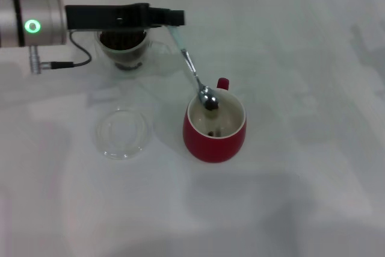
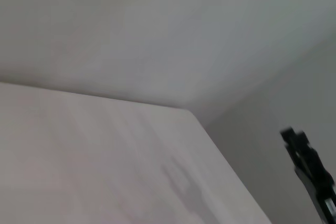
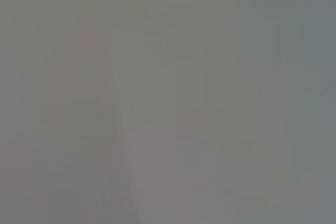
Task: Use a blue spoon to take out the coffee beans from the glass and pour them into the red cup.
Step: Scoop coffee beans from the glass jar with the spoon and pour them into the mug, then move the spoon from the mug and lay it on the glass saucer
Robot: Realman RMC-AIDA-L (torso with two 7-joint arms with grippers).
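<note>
Coffee beans [image 1: 212, 105] are seen as a small dark load in the silver bowl of the blue spoon [image 1: 192, 73], which is held tilted over the cream-white inside of the red cup [image 1: 215, 130]. One or two more dark beans are seen at the bottom of that cup. The pale handle end of the spoon is clamped in the left gripper [image 1: 171, 19], which is reached in from the left, above the glass [image 1: 124, 48]. A dark heap of beans is left in the glass, so the task is judged to be only partly done.

The beans are judged to be light, hard and loose, easily rolled off a shallow metal bowl if it is tipped or jolted. The spoon is thin and stiff; it is best held far up the handle, as it is here, so that the bowl stays free. The glass is taken to be fragile and easily nudged by the spoon.

A shallow clear round dish [image 1: 123, 132] is set on the white table [image 1: 313, 167] near the cup, and nothing is made out in it.

The right gripper is not seen in any view.
</note>
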